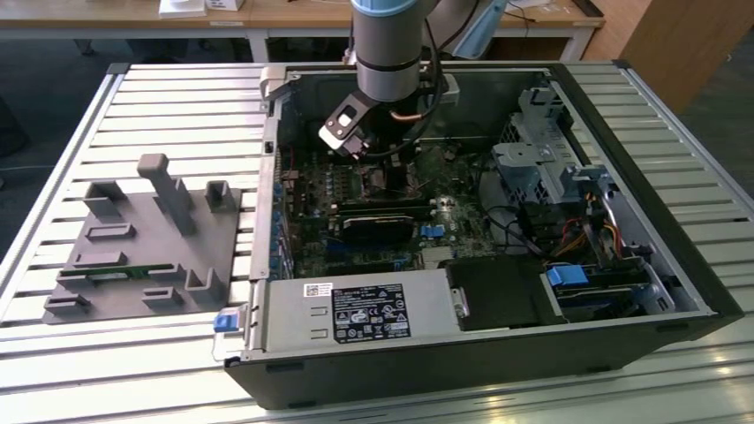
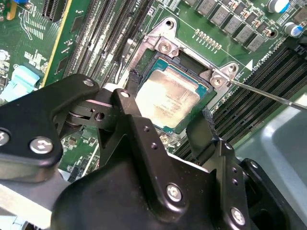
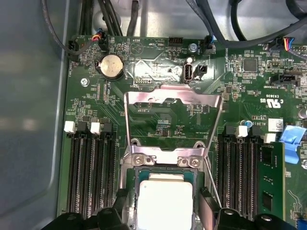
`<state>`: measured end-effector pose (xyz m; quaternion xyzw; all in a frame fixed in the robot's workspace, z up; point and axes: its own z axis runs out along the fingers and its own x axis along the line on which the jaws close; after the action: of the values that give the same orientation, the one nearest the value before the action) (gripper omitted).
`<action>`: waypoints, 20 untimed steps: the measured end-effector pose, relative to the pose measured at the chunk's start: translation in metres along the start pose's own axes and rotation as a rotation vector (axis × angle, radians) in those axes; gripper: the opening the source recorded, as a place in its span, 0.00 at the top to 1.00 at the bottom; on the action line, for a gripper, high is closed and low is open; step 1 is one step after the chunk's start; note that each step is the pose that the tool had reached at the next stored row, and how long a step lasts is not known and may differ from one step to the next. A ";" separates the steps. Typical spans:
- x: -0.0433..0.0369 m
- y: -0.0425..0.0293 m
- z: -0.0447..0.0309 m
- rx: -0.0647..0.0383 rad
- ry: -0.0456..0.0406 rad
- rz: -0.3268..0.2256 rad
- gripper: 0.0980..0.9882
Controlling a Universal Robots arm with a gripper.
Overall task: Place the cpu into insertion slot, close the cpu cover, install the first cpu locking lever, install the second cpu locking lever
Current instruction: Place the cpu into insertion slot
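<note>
Inside the insertion slot (image 3: 165, 161) the cpu (image 3: 165, 203) is seated flat, directly beneath the gripper (image 2: 164, 109). Its fingers (image 2: 125, 98) are spread wider than the chip, and nothing is held. Beyond the slot's hinged edge the cpu cover (image 3: 172, 95) is folded back open.

A small flat square chip with a silvery-grey metal top, the cpu (image 2: 168, 98), is lying flat and level inside the insertion slot (image 2: 165, 46). This slot is a square dark socket with a silvery metal rim, sitting on the green circuit board. The cpu cover (image 3: 175, 93), a thin silvery metal frame plate, is standing swung open from its hinge at the socket's edge, with green board showing through its large square opening. A thin wire locking lever (image 2: 268, 94) is reaching away from the socket's corner.
</note>
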<state>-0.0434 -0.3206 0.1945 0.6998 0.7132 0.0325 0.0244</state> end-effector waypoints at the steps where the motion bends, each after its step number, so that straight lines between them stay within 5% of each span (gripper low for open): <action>1: 0.0000 0.0001 -0.0013 0.000 0.0000 0.000 0.35; 4: 0.0000 0.0003 -0.0043 0.001 0.0000 0.000 0.37; 8: 0.0001 0.0010 -0.0060 0.004 0.0001 0.000 0.57; 10: 0.0000 0.0014 -0.0073 0.007 0.0001 0.000 0.57; 18: 0.0001 0.0024 -0.0123 0.012 0.0002 0.000 0.97; 20: 0.0001 0.0025 -0.0132 0.013 0.0002 0.000 0.99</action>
<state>-0.0419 -0.3206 0.2079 0.7001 0.7132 0.0281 0.0199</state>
